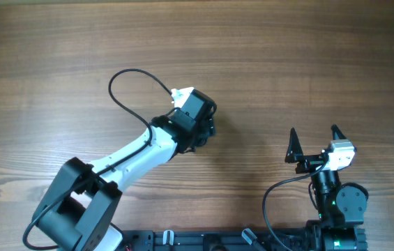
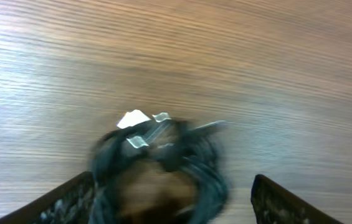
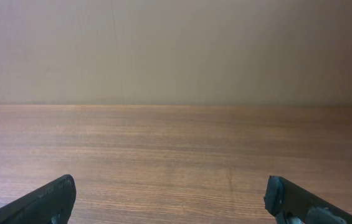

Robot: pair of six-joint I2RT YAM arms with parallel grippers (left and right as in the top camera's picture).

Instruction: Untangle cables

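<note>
The cables [image 2: 163, 168] show in the left wrist view as a blurred dark knotted bundle with small silvery plug ends [image 2: 139, 127] at its top, lying on the wooden table. My left gripper [image 2: 174, 183] is open, and the bundle sits between its two fingers. In the overhead view my left gripper [image 1: 207, 129] is over the table's middle and hides the bundle. My right gripper [image 1: 314, 141] is open and empty near the front right. It also shows in the right wrist view [image 3: 169, 190], with only bare wood between its fingers.
A thicker black arm cable [image 1: 130, 87] loops out over the table behind the left wrist. Another arm cable [image 1: 273, 199] curves beside the right arm's base. A plain wall [image 3: 176, 50] stands beyond the table's far edge.
</note>
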